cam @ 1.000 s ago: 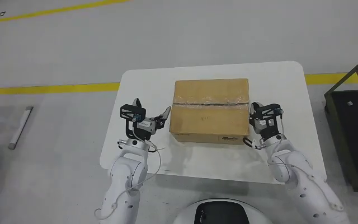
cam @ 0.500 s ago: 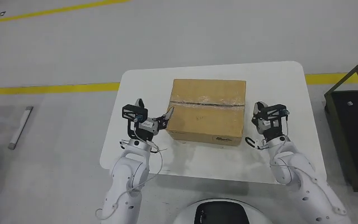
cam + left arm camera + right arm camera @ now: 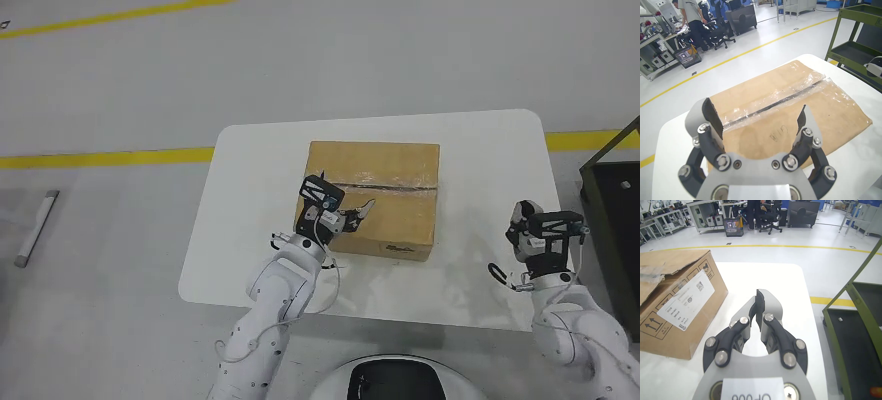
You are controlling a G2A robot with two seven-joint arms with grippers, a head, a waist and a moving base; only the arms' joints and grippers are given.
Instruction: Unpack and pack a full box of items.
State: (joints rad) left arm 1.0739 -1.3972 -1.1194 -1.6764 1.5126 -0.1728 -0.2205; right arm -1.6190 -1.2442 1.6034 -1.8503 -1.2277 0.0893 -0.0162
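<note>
A brown cardboard box stands on the white table, its top flaps closed along a seam with torn clear tape. My left gripper hovers open above the box's near left part, nothing between its fingers. In the left wrist view the box lies just beyond that gripper. My right gripper is shut and empty near the table's right edge, well apart from the box. The right wrist view shows this gripper and the box's labelled side.
A green metal cart stands just past the table's right edge, close to my right arm. Yellow floor lines run behind the table. Bare tabletop lies left of the box and along the near edge.
My left gripper moved from the box's left side to above its top. My right gripper drew back from the box's right side toward the table's right edge. The box shifted slightly.
</note>
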